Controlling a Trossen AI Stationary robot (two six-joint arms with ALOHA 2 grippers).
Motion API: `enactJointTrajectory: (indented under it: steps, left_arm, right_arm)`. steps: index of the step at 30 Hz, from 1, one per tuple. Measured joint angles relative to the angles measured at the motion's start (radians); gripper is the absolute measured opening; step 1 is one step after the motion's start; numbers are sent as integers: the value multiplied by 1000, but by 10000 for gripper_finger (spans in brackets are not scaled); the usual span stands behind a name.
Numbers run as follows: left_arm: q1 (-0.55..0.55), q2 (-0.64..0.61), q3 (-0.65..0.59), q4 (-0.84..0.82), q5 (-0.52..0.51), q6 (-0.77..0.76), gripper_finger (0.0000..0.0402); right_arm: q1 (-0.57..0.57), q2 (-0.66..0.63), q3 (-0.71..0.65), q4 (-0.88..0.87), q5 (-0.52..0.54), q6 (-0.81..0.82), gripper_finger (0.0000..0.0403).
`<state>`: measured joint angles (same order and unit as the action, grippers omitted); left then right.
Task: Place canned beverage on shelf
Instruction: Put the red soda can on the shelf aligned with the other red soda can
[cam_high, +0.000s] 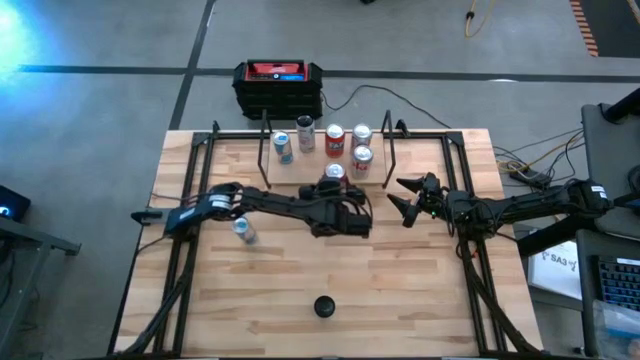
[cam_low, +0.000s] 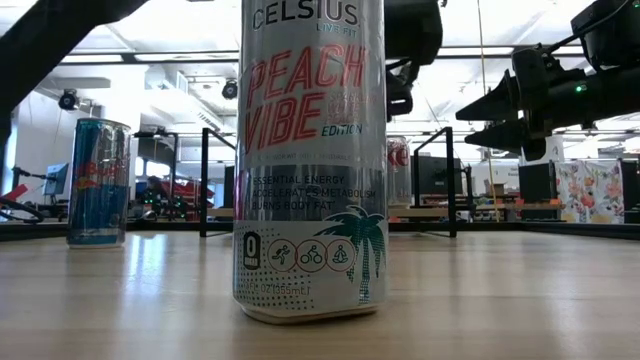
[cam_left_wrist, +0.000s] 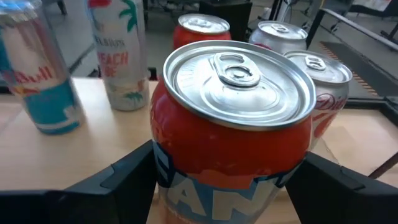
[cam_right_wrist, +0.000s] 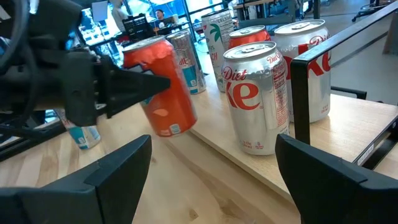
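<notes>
- Tall silver can (cam_low: 310, 160) on the worktop, low view: "CELSIUS", "PEACH VIBE", "EDITION", "ESSENTIAL ENERGY" and a "0" badge — the smaller lines are hard to read.
- Silver can (cam_right_wrist: 256, 96) on the shelf (cam_right_wrist: 261, 163): "Diet", with large red letters "Ke".
- Orange can (cam_left_wrist: 233, 130): partial letters, perhaps "ANT".

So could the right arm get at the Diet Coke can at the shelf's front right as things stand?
Probably yes. The right gripper is open and empty, just right of the shelf. The Diet Coke can faces it near the edge; only the thin black upright crowds one side.
</notes>
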<state>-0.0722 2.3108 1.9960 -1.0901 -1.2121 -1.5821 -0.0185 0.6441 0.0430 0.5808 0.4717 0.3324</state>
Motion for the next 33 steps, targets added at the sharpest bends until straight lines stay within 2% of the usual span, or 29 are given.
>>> enactJointTrajectory:
  steps: [20,33]
  left_arm:
    - [75,0,-27,136,28,85,283]
    - [107,0,-27,144,52,108,284]
  right_arm:
    - [0,0,0,0,0,0,327]
    - [0,0,0,0,0,0,327]
